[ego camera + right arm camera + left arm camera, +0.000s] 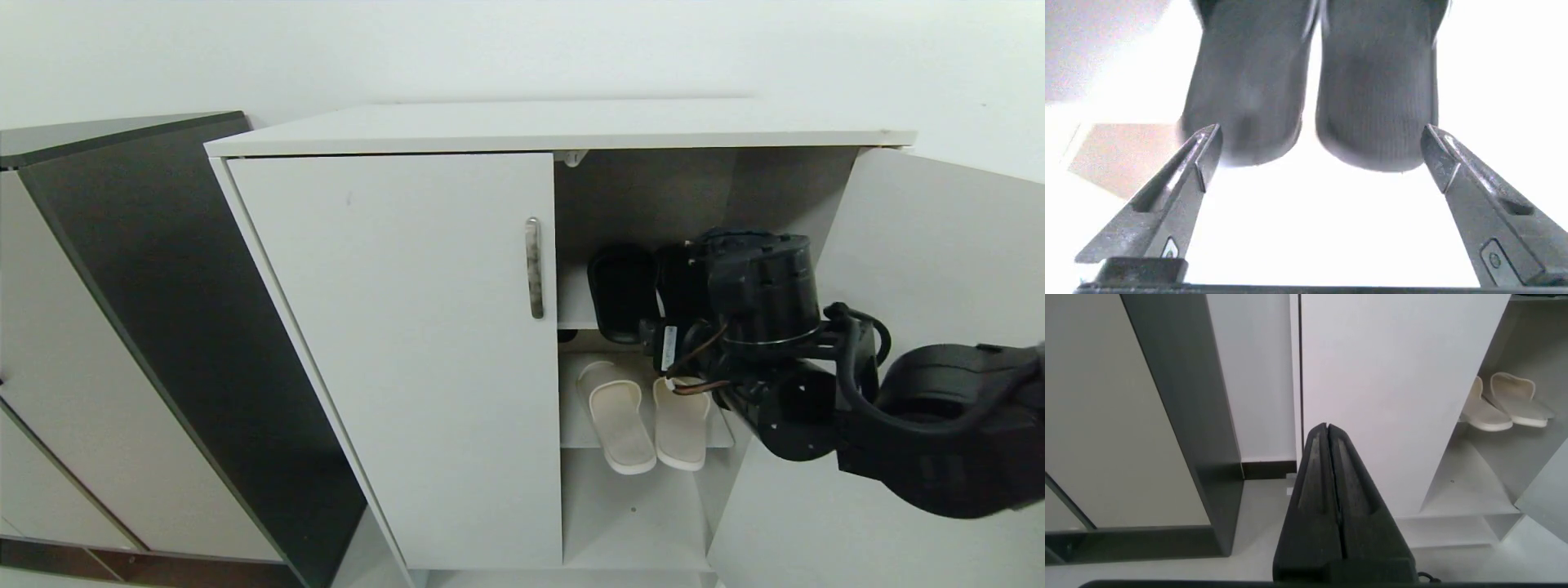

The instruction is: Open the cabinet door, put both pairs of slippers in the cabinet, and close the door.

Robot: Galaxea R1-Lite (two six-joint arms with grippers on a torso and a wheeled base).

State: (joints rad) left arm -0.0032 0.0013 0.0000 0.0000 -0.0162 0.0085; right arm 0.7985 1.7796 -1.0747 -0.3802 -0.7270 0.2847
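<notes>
The right gripper [1323, 140] gapes wide and empty, with the near ends of the black slippers [1376, 82] between its fingertips, clear of both. The left gripper [1328, 434] is pressed together, empty.

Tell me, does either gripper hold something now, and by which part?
Nothing is held. The right gripper stands open, facing the pair of flat black slippers; the left gripper is shut on nothing.

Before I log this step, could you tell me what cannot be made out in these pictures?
1. Head view: the right arm hides most of one of the black slippers.
2. Head view: the closed left door hides that half of the cabinet.
3. Left wrist view: the picture's edge cuts off the cabinet above the white slippers.
4. Right wrist view: the picture's edge cuts off the black slippers' far ends.
</notes>
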